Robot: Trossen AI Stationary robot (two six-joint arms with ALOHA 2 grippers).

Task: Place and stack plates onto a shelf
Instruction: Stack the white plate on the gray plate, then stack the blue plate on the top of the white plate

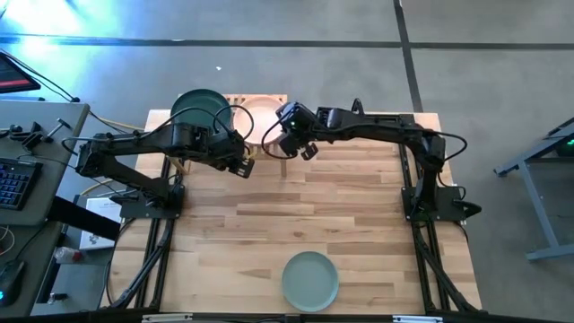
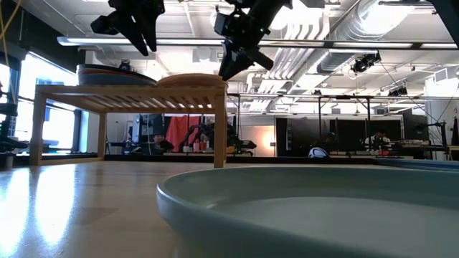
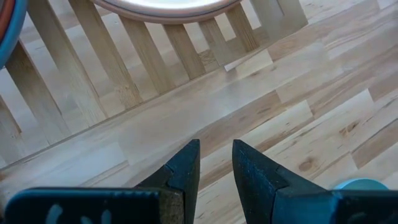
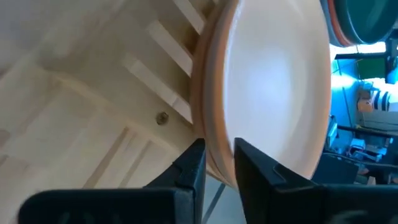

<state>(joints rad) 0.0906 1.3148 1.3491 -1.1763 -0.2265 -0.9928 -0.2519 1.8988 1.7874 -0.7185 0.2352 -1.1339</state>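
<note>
The shelf stands at the table's far edge. On its left half lies a stack of plates with a dark teal one on top. A peach-pink plate lies on top of another plate on the right half. My right gripper is open at this plate's near right rim, one finger on each side of the rim. My left gripper hangs open above the bare tabletop just in front of the shelf, with nothing between its fingers. A sage green plate rests on the table at the near edge. My right gripper straddles the peach-pink plate's rim, slanting down from the table's right side. There is a gap between the fingers, and I cannot tell whether a pad touches the rim. The plate lies on another plate on the shelf.
The sage green plate fills the foreground of the low view. Between it and the shelf the wooden tabletop lies open. A desk with a keyboard stands beyond the table's left edge.
</note>
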